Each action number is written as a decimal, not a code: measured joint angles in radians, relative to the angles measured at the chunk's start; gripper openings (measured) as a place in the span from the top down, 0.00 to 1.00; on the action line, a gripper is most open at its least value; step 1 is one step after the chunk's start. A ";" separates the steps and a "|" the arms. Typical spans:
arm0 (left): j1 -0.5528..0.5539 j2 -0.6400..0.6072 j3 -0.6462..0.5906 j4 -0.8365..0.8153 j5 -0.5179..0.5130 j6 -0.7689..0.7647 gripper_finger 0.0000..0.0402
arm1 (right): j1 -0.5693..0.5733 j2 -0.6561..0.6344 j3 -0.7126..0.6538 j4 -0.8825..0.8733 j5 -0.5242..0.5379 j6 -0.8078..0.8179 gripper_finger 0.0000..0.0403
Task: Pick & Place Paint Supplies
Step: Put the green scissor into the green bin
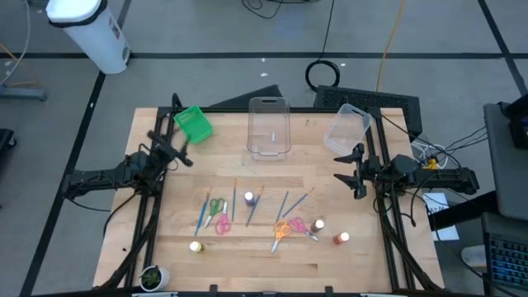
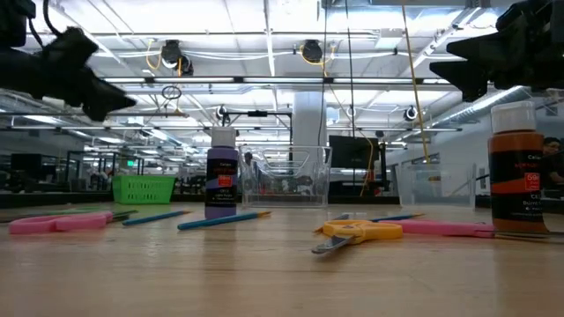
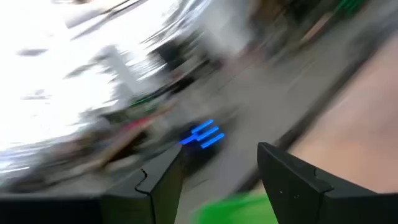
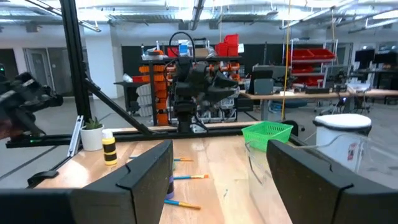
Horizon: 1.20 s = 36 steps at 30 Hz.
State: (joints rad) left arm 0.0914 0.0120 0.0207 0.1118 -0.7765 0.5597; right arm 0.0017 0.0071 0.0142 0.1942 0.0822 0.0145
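The paint supplies lie scattered on the near half of the wooden table point(image 1: 330, 272). They are blue brushes point(image 1: 202, 213), green scissors point(image 1: 216, 206), pink scissors point(image 1: 223, 223), orange scissors point(image 1: 282, 229), a purple bottle point(image 2: 221, 183), an orange bottle point(image 2: 515, 167), a red bottle point(image 1: 341, 238) and a yellow bottle point(image 1: 195, 246). My left gripper point(image 1: 175, 150) hangs open above the table's left side, near the green bin point(image 1: 194, 124). My right gripper point(image 1: 340, 168) hangs open above the right side, pointing across the table. Nothing sits between either pair of fingers point(image 3: 161, 180) point(image 4: 149, 171).
Two clear plastic tubs point(image 1: 268, 125) point(image 1: 346, 128) stand at the far edge, right of the green bin. A small potted plant point(image 1: 153, 276) sits at the near left corner. Bare wood lies between the supplies and the tubs.
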 joint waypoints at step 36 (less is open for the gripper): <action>-0.251 0.633 0.188 0.187 0.773 -1.273 0.47 | 0.000 0.000 0.000 0.026 0.056 -0.035 0.38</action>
State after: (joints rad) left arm -0.1597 0.6446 0.2088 0.2990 -0.0032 -0.7138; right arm 0.0014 0.0071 0.0139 0.2199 0.1383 -0.0203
